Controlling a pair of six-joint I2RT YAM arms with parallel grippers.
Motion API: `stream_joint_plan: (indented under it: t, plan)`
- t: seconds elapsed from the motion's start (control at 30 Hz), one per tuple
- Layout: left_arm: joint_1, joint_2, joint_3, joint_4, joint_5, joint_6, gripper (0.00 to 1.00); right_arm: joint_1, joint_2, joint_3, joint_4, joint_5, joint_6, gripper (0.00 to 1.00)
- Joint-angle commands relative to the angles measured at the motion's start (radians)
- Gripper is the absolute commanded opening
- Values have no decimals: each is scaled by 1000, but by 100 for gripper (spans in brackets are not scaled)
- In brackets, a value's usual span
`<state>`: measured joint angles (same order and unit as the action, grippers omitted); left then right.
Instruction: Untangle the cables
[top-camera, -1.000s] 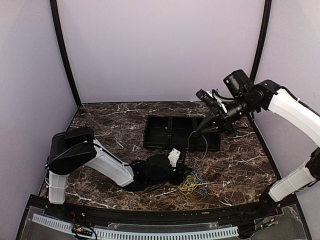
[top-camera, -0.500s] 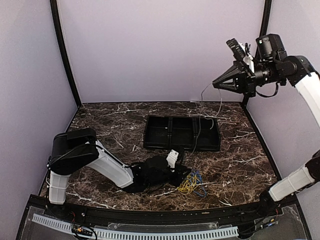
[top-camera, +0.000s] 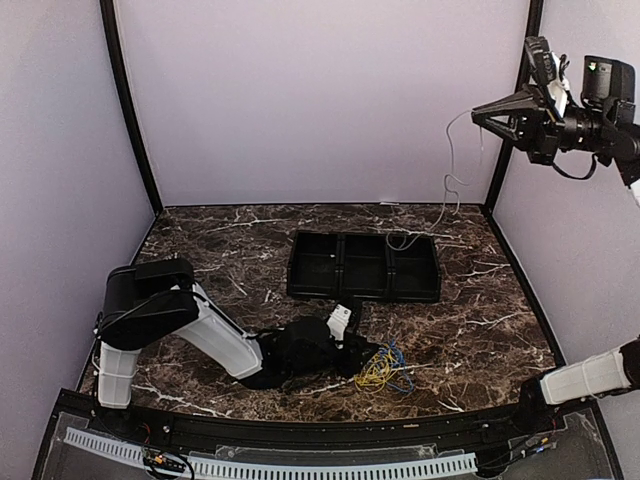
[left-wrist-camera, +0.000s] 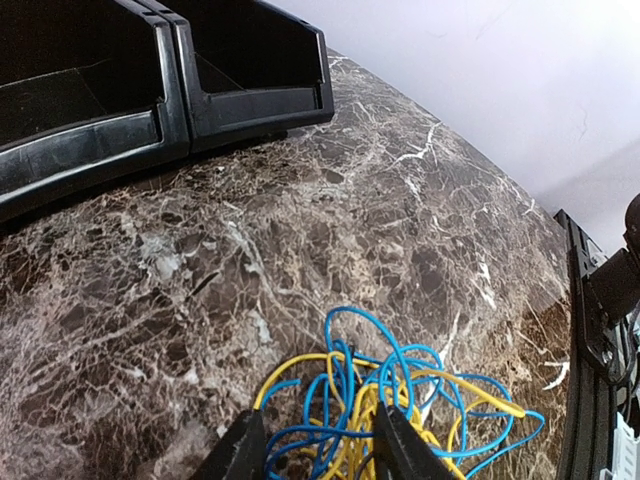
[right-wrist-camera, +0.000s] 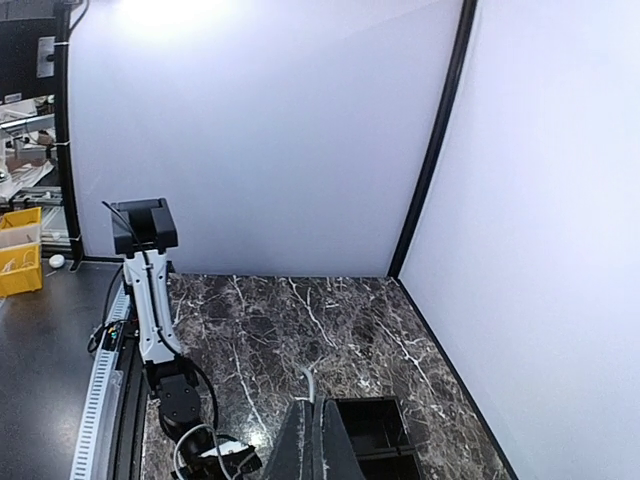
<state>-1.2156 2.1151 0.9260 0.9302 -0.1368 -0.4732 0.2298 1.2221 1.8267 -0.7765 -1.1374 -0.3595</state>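
The cables (top-camera: 378, 368) lie mostly as a yellow and blue tangle on the table (top-camera: 220, 250), near its front edge and just ahead of the black tray (top-camera: 300, 270). One pale strand (top-camera: 448, 165) rises from the tray's right end to the far upper right.

The step in hand looks like carrying that single strand away, now that it is clear of the rest. Meanwhile, the left side should anchor the heap: its jaws ought to pin the yellow and blue loops low against the table so the whole bundle does not lift or slide. On the right, the move should go slowly and keep the strand off the heap. It should pause if the loose end catches on the tray, since a hard tug could shift it.

The left arm is folded low, its forearm nearly flat along the table. The left gripper (left-wrist-camera: 315, 452) sits at the tangle's left side, jaws parted, with several loops lying loosely between them and nothing clamped. The right arm is stretched high by the back right post. The right gripper (top-camera: 476, 113) points left, jaws closed on the strand's upper end.
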Motion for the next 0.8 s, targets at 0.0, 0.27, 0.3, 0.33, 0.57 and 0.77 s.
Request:
stream_joint_plan:
  t: [0.0,0.27,0.3,0.33,0.57,0.77]
  plan:
    - [-5,-83,-42,21,30,-17,43,-24,3,-92,163,104,75,0]
    - [-7,-247,-117,70,126,39,72,-41,6,-236,214,192,73,0]
    - [-7,-260,-118,58,122,45,72,-42,8,-254,221,206,72,0]
    - [-7,-284,-122,32,110,57,73,-43,11,-269,229,219,71,0]
    - [-7,-395,-162,-78,29,89,70,-71,53,-317,245,286,49,0]
    - [-7,-494,-227,-103,6,68,69,-104,80,-373,273,303,31,0]
